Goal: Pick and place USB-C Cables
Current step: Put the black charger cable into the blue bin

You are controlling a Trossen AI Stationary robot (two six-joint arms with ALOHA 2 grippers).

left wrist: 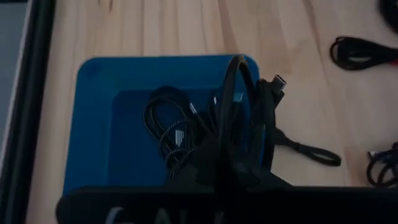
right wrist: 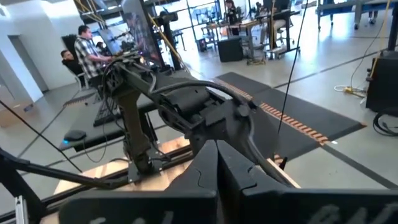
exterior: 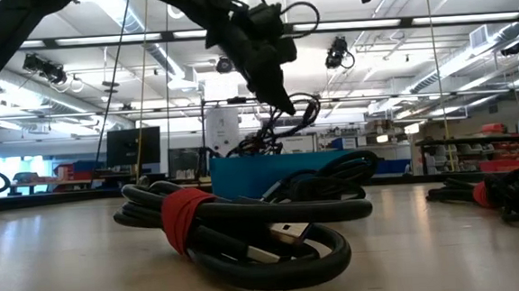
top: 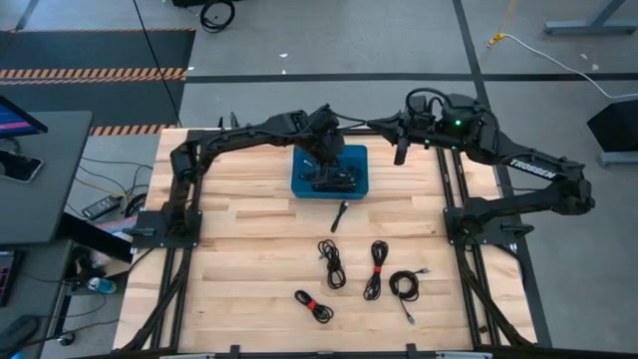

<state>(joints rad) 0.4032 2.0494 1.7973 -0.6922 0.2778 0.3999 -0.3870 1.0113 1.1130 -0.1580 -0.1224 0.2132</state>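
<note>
Near table edge: four USB-C cables lie loose on the wood — a red-tied bundle, a coil, a red-tied folded one and a loop.
Mid-table: one short cable lies just in front of the blue tray, outside it.
Over the tray: the left gripper hangs above the tray, clenched on a held cable that dangles in a loop over the cables already inside.
Step in hand: the drop, by my reading. Lower until the loop rests on the pile, centre it over the tray floor, then release, so no tail flops over the rim.
Far side: the right gripper waits raised behind the tray's right corner, fingers pressed together, empty.
</note>
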